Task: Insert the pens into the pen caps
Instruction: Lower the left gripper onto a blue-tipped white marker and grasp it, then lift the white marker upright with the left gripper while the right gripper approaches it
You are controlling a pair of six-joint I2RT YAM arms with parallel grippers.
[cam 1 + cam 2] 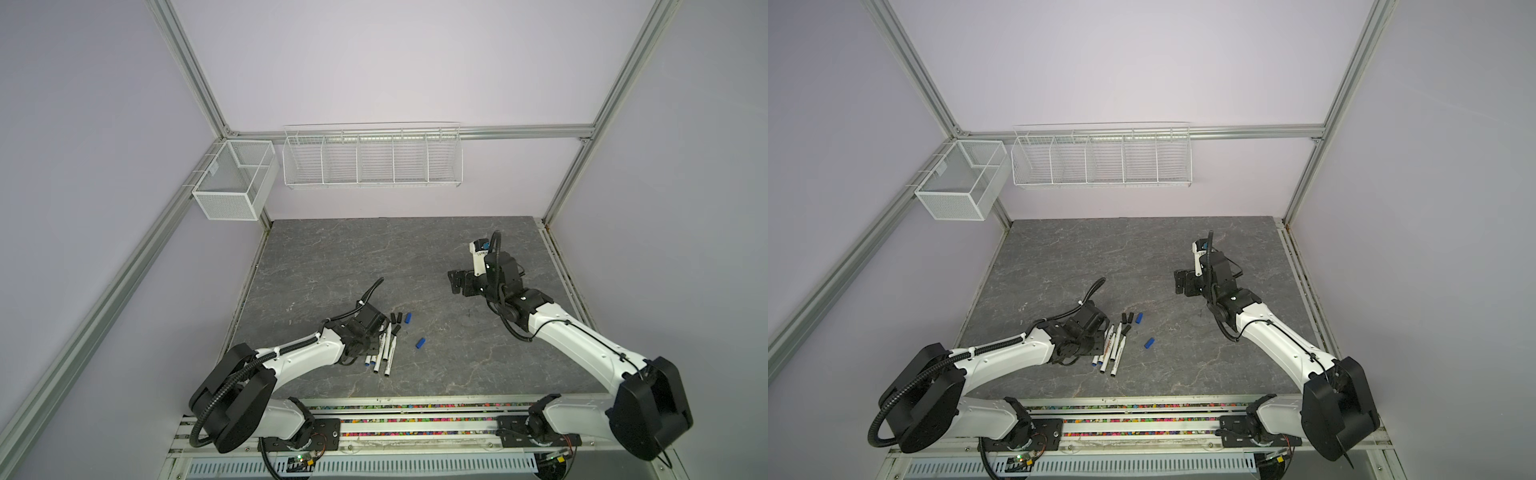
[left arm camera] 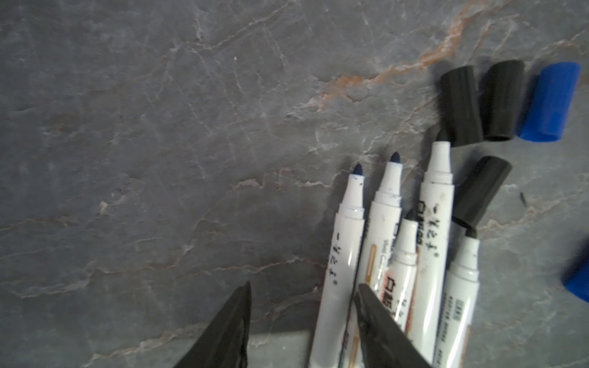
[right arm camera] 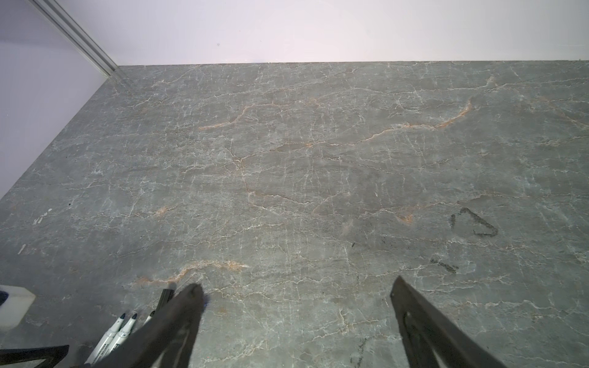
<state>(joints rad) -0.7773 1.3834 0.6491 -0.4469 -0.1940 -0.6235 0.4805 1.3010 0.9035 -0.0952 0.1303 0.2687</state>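
My left gripper sits half-open astride the leftmost pen, right gripper wide and empty; closing here, I may also pinch the 2nd pen.

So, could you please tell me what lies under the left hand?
A blue-tipped pen lies on the table between the left hand's parted fingers, with the other four pens beside it. One finger covers part of the next barrels, so any contact there is hidden.

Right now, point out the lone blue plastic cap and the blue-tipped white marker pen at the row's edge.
Lone blue plastic cap (image 1: 420, 343): in a top view, mid-body.
Blue-tipped white marker pen at the row's edge (image 2: 342, 255): left wrist view, printed barrel.
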